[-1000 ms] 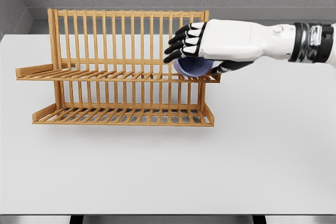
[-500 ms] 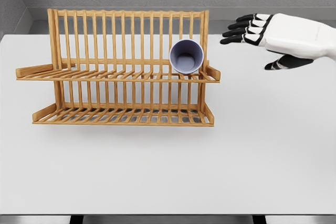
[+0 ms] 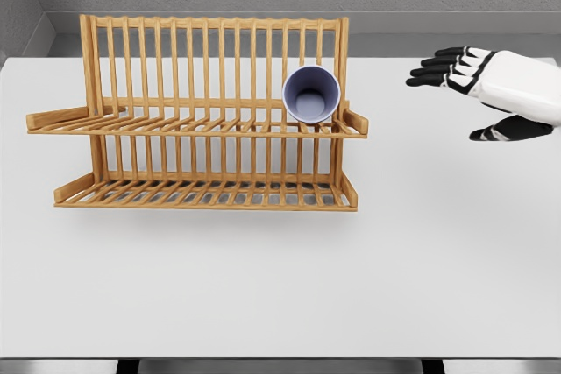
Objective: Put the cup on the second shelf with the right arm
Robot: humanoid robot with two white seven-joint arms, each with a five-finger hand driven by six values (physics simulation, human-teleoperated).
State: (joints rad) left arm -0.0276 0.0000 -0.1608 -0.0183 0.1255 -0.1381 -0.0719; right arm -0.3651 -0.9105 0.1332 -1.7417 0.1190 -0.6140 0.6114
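The cup (image 3: pixel 311 94) is a pale lavender-blue tumbler with a plain, smooth wall and a thin, lighter rim. It stands upright, its round mouth facing the camera, so the shaded interior and flat bottom are visible. It rests on the upper shelf (image 3: pixel 175 124) of the wooden dish rack (image 3: pixel 206 111), near the right end of that shelf, against the upright back slats and just left of the right end post. The rack has two slatted tiers and stands in the upper left half of the frame on the white desk (image 3: pixel 280 278).

The right hand (image 3: pixel 491 94) appears at the upper right edge of the frame, well apart from the cup and the rack. Its black-tipped fingers (image 3: pixel 438 67) are extended and slightly spread toward the left, thumb below, and it holds nothing.
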